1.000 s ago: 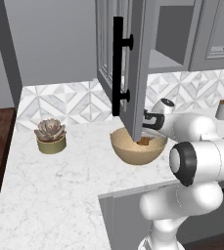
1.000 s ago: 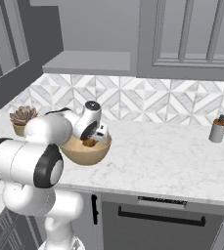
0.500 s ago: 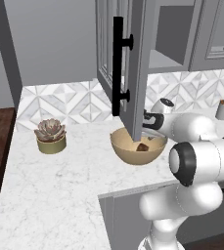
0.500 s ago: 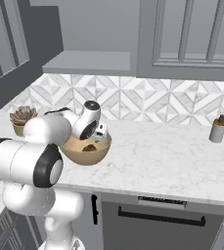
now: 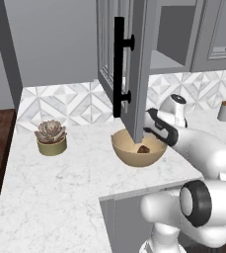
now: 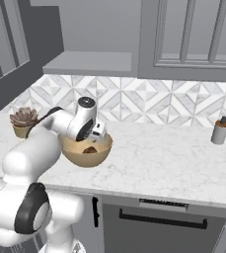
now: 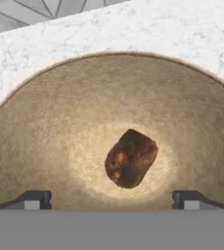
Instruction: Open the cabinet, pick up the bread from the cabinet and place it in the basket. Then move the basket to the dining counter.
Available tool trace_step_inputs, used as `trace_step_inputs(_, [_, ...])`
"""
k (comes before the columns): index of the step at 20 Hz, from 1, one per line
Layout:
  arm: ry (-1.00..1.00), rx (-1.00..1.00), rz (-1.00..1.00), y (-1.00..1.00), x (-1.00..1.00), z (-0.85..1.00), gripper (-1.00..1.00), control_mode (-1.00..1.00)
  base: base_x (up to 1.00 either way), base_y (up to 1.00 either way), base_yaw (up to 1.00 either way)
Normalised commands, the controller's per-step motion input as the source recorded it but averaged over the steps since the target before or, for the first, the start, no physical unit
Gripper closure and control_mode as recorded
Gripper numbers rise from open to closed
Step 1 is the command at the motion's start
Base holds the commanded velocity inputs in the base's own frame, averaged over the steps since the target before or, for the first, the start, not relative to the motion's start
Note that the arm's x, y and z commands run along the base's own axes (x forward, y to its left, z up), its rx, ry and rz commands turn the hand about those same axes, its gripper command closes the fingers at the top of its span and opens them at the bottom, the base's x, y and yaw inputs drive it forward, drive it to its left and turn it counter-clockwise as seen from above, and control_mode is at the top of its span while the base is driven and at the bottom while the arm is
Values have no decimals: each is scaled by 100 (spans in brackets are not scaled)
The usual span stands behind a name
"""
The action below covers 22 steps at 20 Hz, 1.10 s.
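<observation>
The tan round basket [image 5: 129, 154] stands on the marble counter below the open cabinet door [image 5: 139, 74], which has a long black bar handle [image 5: 118, 66]. A small brown lump of bread [image 7: 130, 157] lies loose on the basket's bottom [image 7: 59, 127]. The bread [image 5: 143, 148] also shows from the left base camera. My gripper [image 7: 112, 199] hangs open just over the basket, its two fingertips [image 7: 33, 199] wide apart on either side of the bread and clear of it. From the right, the gripper [image 6: 95, 139] sits over the basket [image 6: 82, 157] rim, with the bread [image 6: 90, 149] below it.
A potted succulent [image 5: 51, 138] sits left of the basket. A soap bottle [image 6: 218, 131] stands at the far right by the patterned tile backsplash [image 6: 149, 104]. The open door's lower corner hangs close over the basket and my hand. The counter's front edge [image 6: 149, 195] runs just below.
The fingers have spread a little wider. The arm's elbow has dropped lower, and the basket has hardly moved.
</observation>
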Motion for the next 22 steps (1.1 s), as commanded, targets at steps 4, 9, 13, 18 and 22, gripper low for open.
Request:
trace_step_inputs(4, [1,-1,-27,-6,-60,50,-100,-100,0,0,0])
trace_step_inputs(9, [3,0,-38,-35,-53,20,-100,-100,0,0,0])
trace_step_inputs(13, [1,2,-29,-47,-32,0,-100,-100,0,0,0])
trace_step_inputs(18, [0,10,-6,-18,-9,0,-100,-100,0,0,0])
trace_step_inputs(22, [0,15,0,-23,1,-2,-100,-100,0,0,0])
